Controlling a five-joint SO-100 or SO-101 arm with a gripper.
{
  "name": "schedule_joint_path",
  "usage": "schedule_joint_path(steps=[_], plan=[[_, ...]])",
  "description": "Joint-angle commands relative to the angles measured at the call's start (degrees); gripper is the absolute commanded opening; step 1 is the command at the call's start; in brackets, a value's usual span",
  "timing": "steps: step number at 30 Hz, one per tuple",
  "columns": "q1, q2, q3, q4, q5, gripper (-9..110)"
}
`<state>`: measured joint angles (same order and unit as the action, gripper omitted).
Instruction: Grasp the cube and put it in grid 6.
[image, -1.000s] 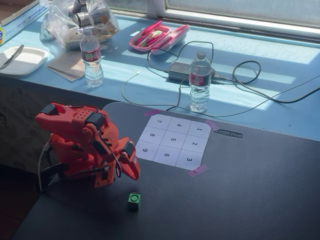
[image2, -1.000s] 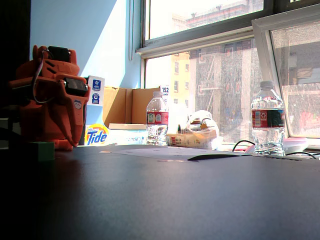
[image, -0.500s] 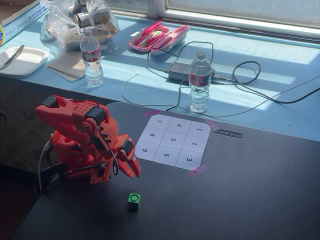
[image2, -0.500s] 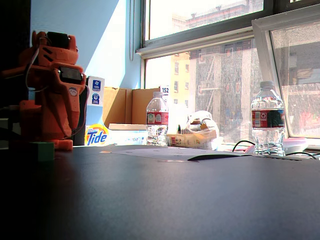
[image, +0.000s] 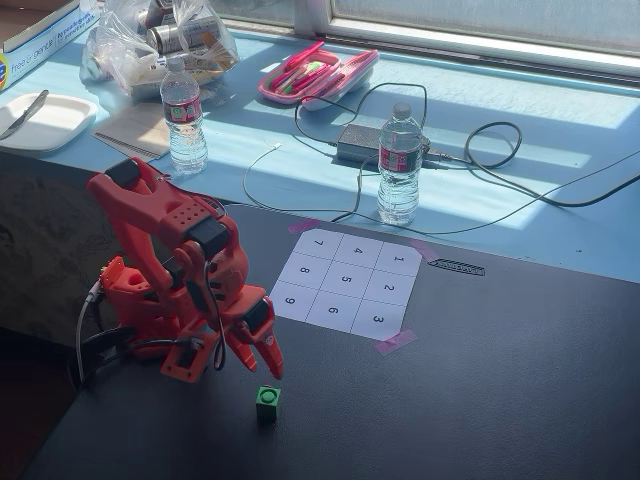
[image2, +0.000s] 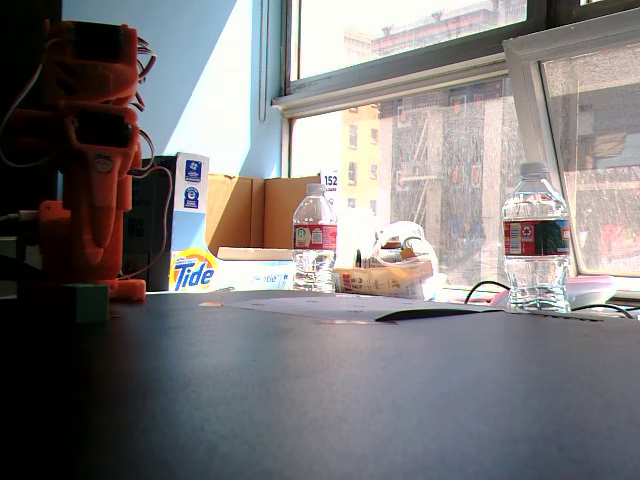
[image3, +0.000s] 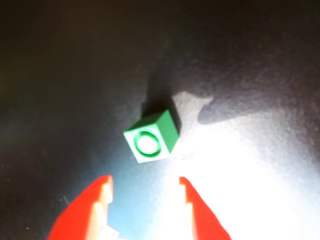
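The arm bends forward, its hand (image: 266, 366) pointing down just above the cube (image: 267, 401). Fingers apart, holding nothing.

Bare dark tabletop (image: 480, 380) lies open between the cube (image: 267, 401) and grid 6 (image: 333, 311); water bottle (image: 400, 165) stands beyond the sheet.

In a fixed view, the small green cube (image: 267, 401) sits on the dark table (image: 500, 380), just in front of the orange robot's hand (image: 262, 365) and apart from it. The white numbered paper sheet (image: 350, 282) lies behind, its square printed 6 (image: 332, 311) on the near edge.
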<state>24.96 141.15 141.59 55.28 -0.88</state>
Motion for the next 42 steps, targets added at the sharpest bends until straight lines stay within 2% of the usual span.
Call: schedule_joint_path(steps=[1, 16, 35, 39, 42], plan=[[1.0, -3.8, -4.0, -1.3, -0.4, 23], [2.0, -14.6, -6.6, -4.3, -3.5, 28], [3.3, -26.8, -13.4, -4.5, -6.1, 28], [3.3, -27.7, -13.7, -4.9, -6.8, 22], [3.3, -28.0, -13.9, -5.5, -7.0, 10]])
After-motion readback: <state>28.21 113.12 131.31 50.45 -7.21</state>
